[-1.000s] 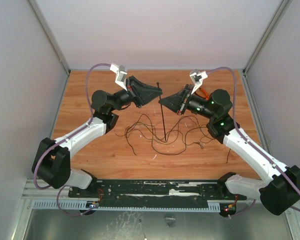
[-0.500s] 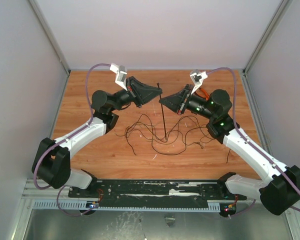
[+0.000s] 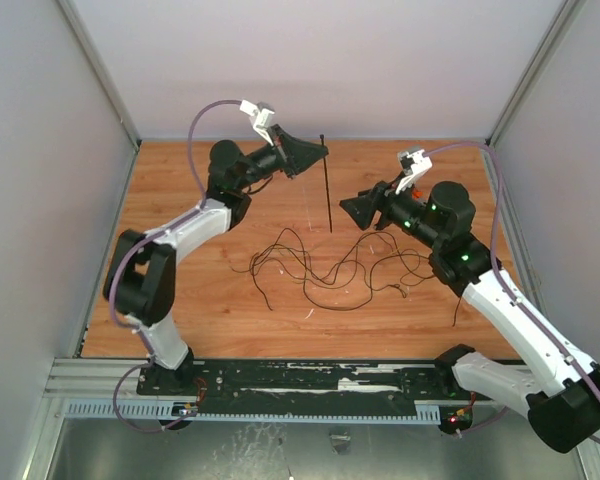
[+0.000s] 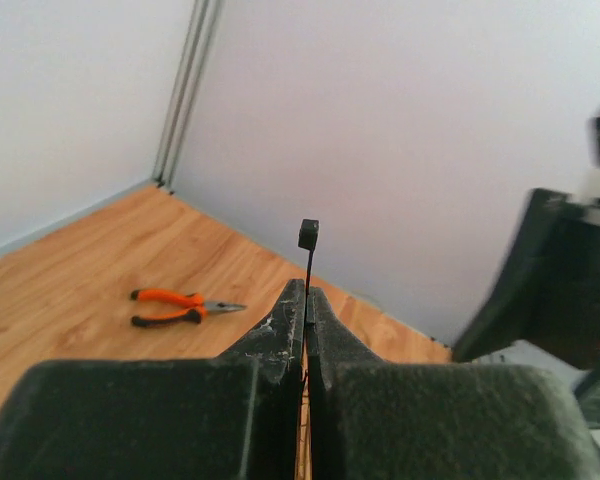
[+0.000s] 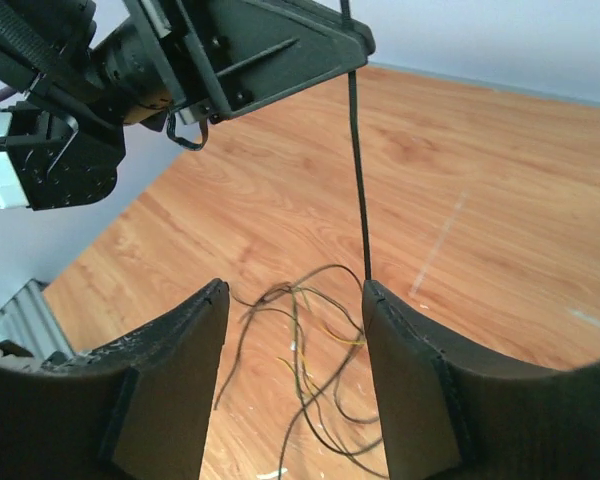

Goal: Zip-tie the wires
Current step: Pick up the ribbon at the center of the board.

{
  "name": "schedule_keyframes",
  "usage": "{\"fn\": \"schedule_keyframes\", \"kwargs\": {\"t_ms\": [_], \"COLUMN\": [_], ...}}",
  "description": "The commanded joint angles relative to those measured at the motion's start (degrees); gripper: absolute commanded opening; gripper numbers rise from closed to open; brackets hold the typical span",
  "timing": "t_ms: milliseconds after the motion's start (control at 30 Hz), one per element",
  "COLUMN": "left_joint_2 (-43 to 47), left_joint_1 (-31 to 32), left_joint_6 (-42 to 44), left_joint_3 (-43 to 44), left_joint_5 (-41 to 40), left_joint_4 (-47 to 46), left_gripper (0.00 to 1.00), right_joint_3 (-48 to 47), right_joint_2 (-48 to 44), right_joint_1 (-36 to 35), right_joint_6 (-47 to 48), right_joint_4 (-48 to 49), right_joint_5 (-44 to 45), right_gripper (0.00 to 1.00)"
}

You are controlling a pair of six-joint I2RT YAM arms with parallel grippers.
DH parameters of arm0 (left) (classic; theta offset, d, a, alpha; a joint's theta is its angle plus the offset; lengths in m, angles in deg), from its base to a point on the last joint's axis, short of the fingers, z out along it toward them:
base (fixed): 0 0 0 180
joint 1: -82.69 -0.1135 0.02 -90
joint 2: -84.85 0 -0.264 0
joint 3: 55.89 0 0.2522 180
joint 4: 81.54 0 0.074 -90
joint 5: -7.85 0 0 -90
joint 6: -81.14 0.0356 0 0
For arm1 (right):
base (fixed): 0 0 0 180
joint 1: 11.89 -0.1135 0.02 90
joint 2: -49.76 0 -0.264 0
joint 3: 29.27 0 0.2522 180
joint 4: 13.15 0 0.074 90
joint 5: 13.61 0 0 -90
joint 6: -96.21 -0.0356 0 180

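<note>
The wires (image 3: 330, 265) lie as one loose, unbound tangle on the wooden surface (image 3: 220, 320) between the two arms, touched by neither pincer. One zip tie (image 3: 327, 195) hangs upright over the tangle's far edge, clamped just below its head by the closed left pincer (image 3: 325, 152), probably to present its free tail for threading. The right pincer (image 3: 348, 208) stands open and empty beside that tail, likely ready to take it; one pair of orange-handled pliers (image 4: 185, 306) lies aside.
</note>
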Motion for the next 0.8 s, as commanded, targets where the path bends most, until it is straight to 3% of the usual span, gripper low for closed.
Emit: {"fn": "schedule_keyframes", "kwargs": {"t_ms": [0,467,767], "left_joint_2": [-8.3,-30.2,-32.7], "left_joint_1": [-0.1,-1.0,-0.2], "left_joint_6": [3.0,7.9,9.4], "left_joint_3": [6.5,20.8,17.0], "left_joint_5": [0.2,-2.1,-2.2], "left_joint_4": [1.0,-0.9,-2.0], "left_gripper": [0.00,0.00,0.00], "right_joint_3": [0.2,3.8,5.2], "right_joint_2": [-1.0,-1.5,-1.4], "right_joint_1": [1.4,2.6,2.7], "right_joint_6": [2.5,4.5,6.9], "right_joint_4": [-6.4,-7.0,-8.8], "right_joint_5": [5.5,4.3,5.2], "right_gripper": [0.58,0.67,0.68]}}
